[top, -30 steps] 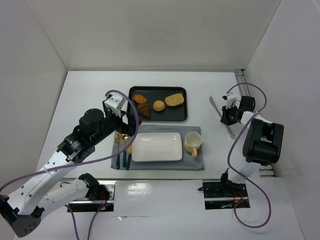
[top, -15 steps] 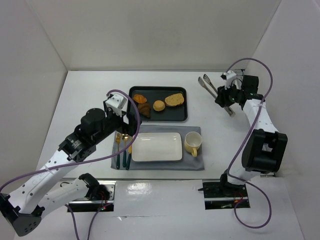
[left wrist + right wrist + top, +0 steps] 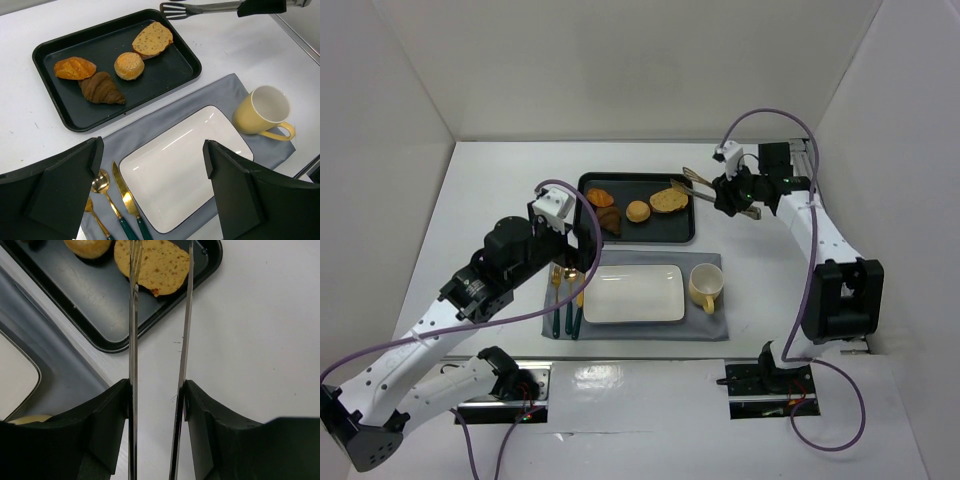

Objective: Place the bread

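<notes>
The flat oval golden-tan bread slice [image 3: 152, 265] lies ungrasped in the black metal tray's [image 3: 588, 185] far-right corner, the steel tongs [image 3: 132, 315] held by the right gripper [image 3: 156, 390] spread open over it, so clenching, lifting and placing, likely on the white rectangular plate [image 3: 633, 293], all remain.

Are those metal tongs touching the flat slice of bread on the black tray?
Apart. The left wrist view shows the tongs ending short of the bread, with the rim of the tray visible between them.

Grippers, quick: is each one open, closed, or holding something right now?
Left gripper: open, holding nothing.
Right gripper: closed on the metal tongs, which point toward the bread.
</notes>
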